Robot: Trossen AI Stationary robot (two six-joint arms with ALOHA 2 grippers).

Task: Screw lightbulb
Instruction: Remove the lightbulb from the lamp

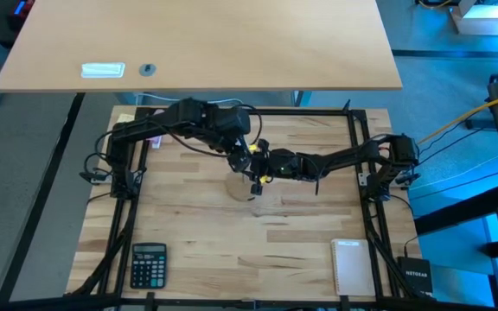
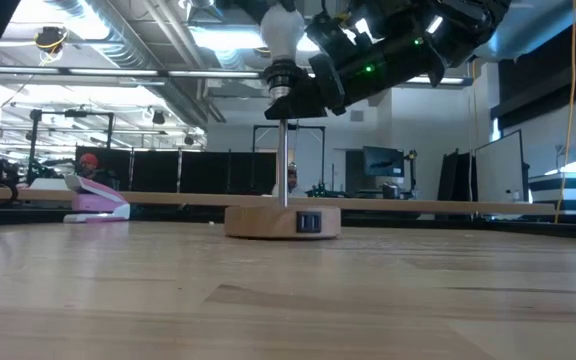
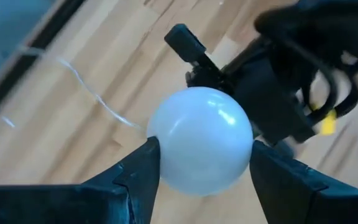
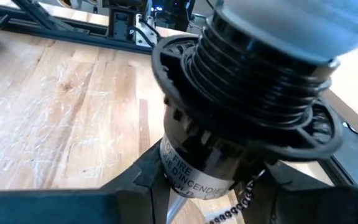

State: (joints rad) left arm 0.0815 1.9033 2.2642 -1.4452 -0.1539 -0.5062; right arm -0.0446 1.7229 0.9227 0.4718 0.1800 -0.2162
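Lightbulb sits on top of the black socket, its threaded base partly down in the collar, a little toward twelve o'clock of table centre. My left gripper comes in from ten o'clock, fingers against either side of the white globe, holding it. My right gripper reaches in from three o'clock and clamps the socket body just under the collar. The socket stands on a thin stem above its round wooden base. I see a calculator at seven o'clock and a white notepad at five.
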